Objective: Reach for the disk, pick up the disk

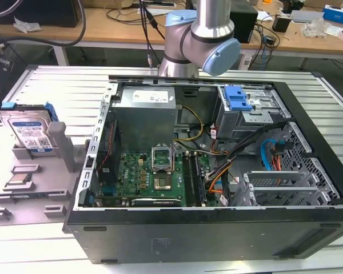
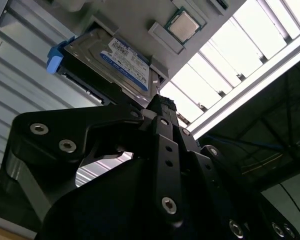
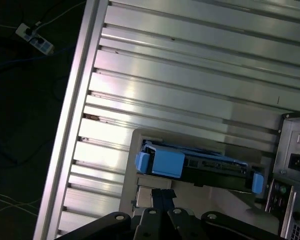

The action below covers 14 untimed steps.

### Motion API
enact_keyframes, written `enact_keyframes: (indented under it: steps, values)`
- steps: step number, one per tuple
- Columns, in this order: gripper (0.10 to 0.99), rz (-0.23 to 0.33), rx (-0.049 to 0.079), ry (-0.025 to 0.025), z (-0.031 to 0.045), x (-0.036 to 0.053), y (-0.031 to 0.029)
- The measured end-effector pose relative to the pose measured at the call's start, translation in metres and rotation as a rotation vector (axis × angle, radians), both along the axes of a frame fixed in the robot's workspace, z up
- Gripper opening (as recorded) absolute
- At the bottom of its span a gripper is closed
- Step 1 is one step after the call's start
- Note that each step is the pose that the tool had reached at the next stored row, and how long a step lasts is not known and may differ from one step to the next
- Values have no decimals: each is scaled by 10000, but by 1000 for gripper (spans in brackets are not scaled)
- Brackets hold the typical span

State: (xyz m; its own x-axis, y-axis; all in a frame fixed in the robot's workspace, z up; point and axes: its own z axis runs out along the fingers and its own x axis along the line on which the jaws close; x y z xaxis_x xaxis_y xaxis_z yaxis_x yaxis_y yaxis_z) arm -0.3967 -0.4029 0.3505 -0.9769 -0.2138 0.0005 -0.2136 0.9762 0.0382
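Claw [image 2: 160,104] above disk [image 2: 115,57], apart from it; disk standing in grey holder [image 1: 60,140]; claw opening cannot tell

The gripper [image 2: 162,105] is cut off by the picture's edge in both wrist views, and in the second wrist view its black bulk hides the nearest edge of the disk [image 2: 117,57] just beyond it, while the markings on the square chip [image 2: 182,25] farther out are too small to read. In the first wrist view the disk [image 3: 210,167] sits edge-on just ahead of the gripper, its label face hidden, and the computer case [image 3: 295,170] beside it is cut by the picture's edge.
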Motion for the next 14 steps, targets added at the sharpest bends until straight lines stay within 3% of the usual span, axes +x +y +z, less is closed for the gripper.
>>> enact_keyframes:
  steps: [14]
  values:
    - [106,599,1,0,0,0,0]
